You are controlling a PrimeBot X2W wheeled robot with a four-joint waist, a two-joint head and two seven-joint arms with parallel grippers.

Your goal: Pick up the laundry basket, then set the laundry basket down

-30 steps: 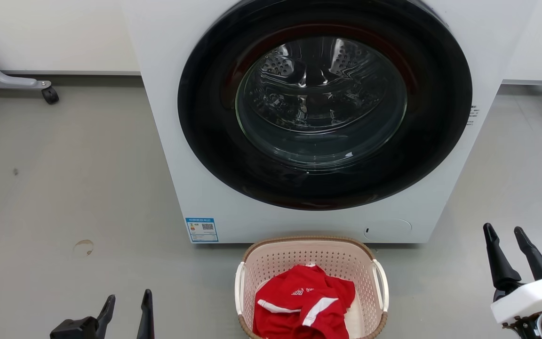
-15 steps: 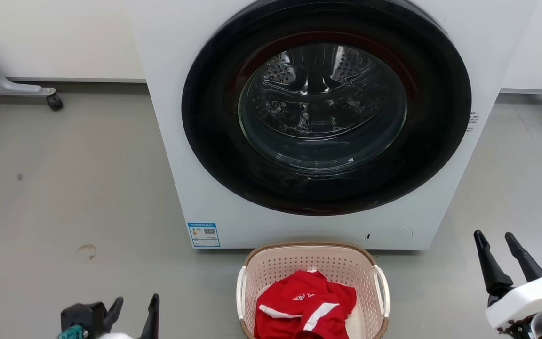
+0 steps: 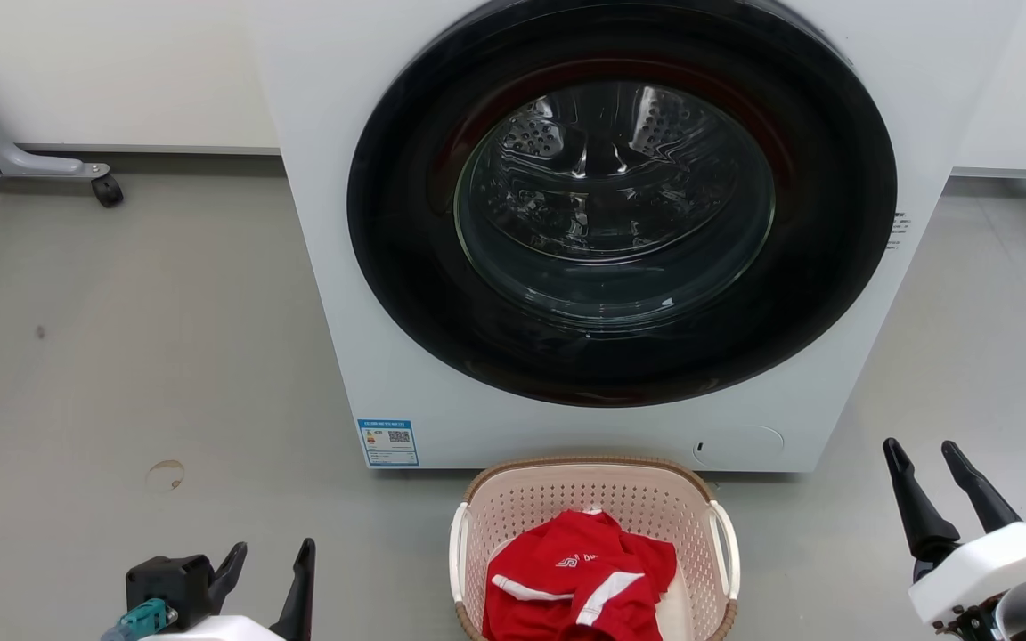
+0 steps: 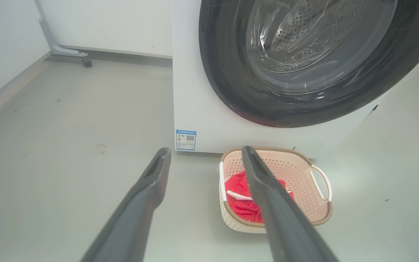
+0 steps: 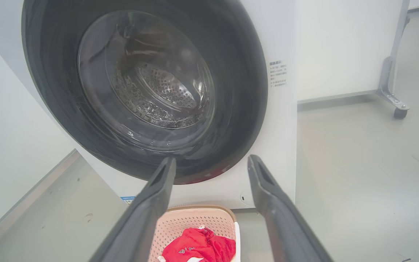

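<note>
Drift inward marks both arms over the last second: the left end effector (image 3: pixel 272 546), two long dark fingers spread apart and empty, has come up and toward the middle, and the right end effector (image 3: pixel 920 445), likewise apart and empty, has slid in from its side. Between them, well apart from both, the rounded pale pink perforated plastic laundry basket (image 3: pixel 557 494) with brown woven-look rim sits on the grey floor (image 3: pixel 121 356), just before the white front-loading washer (image 3: pixel 326 267), a crumpled red garment (image 3: pixel 575 579) inside. This looks like an approach toward its white side handles (image 3: pixel 455 547); lifting has not begun.
</note>
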